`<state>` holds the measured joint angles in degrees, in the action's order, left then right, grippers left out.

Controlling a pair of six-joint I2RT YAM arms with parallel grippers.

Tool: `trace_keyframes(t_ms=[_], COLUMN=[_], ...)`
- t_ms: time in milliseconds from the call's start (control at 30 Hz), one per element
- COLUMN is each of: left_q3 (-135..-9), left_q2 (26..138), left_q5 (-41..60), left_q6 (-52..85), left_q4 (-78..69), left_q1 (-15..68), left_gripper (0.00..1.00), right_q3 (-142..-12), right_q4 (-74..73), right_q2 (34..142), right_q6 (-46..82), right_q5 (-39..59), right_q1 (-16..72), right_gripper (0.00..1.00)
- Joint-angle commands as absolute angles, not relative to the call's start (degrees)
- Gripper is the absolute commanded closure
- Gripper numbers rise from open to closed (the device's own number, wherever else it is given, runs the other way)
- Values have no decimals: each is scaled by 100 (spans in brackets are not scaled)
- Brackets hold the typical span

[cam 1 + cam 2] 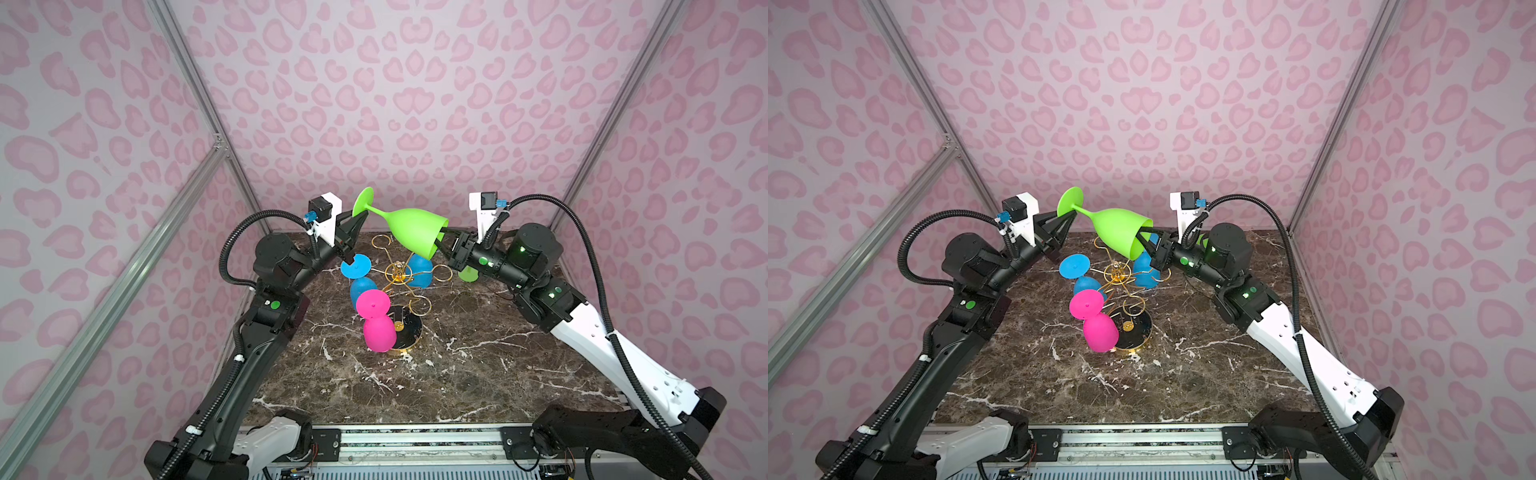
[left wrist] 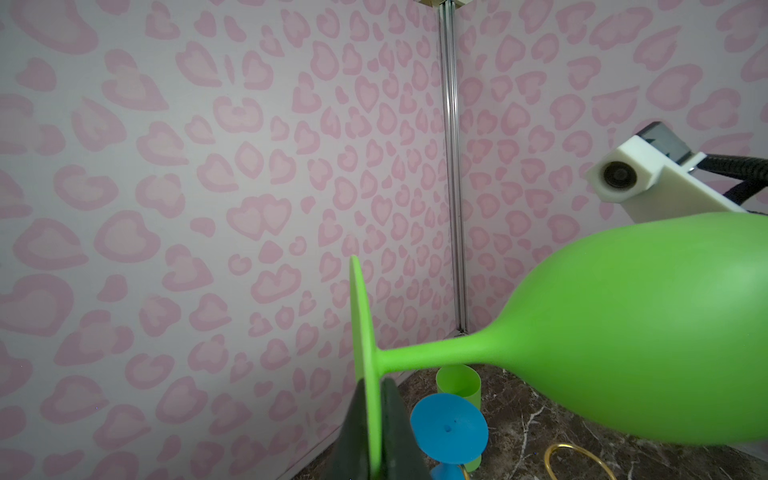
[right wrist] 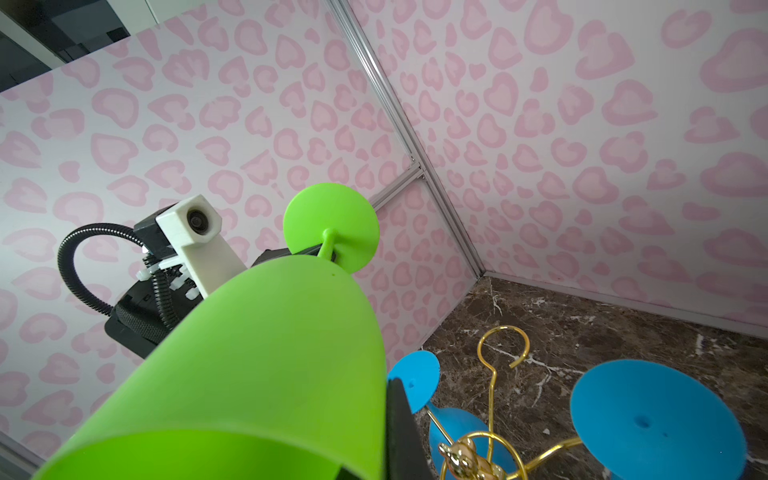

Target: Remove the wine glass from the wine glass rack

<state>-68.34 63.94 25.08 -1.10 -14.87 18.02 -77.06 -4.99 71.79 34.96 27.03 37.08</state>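
Item 1, left hand (image 1: 360,215): narrow, jaws flanking the foot of the green wine glass (image 1: 415,227); I cannot tell whether they pinch it.
Item 2, the glass: aloft on its side, above the wine glass rack (image 1: 398,274) at its 12 o'clock, foot toward 10.
Item 3, right hand (image 1: 441,239): clamped on the bowl's rim, one finger inside.

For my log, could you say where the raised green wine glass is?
In both top views the green wine glass lies sideways above the rack, between the left fingers and right fingers.
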Motion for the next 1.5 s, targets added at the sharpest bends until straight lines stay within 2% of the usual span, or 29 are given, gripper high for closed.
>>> trace_keyframes(t_ms=[0, 100, 167, 267, 333, 500, 667, 900, 1067, 1300, 1467], left_q3=[-6847, -6829, -6812, -6753, -6701, -6530, -6243, -6029, -6058, -6046, -6065], left_q2=[6407, 6385, 6366, 6304, 6226, 5912, 5535, 5157, 4916, 4481, 4304], left_q5=[2482, 2417, 2344, 2155, 1994, 1499, 808, 471, 446, 390, 359], left_q6=[-103, -94, -88, -101, -123, -119, 92, 191, 316, 123, 23], left_q4=[-1608, -1608, -1608, -1601, -1583, -1485, -1441, -1246, -937, -721, -677], left_q1=[1793, 1793, 1793, 1793, 1794, 1768, 1727, 1649, 1610, 1596, 1594], left_gripper=[74, 65, 49, 20, 15, 10, 0, 3, 3, 3, 3], right_q3=[-7851, -7883, -7914, -7940, -8010, -8124, -8297, -7992, -7636, -7669, -7855], right_q4=[-681, -445, -166, 345, 815, 2153, 3720, 5400, 6053, 6492, 6519], right_q2=[7095, 6946, 6797, 6492, 6275, 5602, 4903, 4417, 4727, 5653, 6235], right_q6=[3415, 3205, 2987, 2742, 2556, 2077, 1792, 1708, 1448, 1007, 775], right_q5=[2690, 2444, 2217, 1890, 1689, 1091, 426, -449, -998, -224, -176], right_q1=[3718, 3720, 3700, 3559, 3412, 2910, 2416, 2320, 2209, 1238, 720], right_gripper=[100, 100, 100, 100, 100, 100, 100, 100, 100, 100, 100])
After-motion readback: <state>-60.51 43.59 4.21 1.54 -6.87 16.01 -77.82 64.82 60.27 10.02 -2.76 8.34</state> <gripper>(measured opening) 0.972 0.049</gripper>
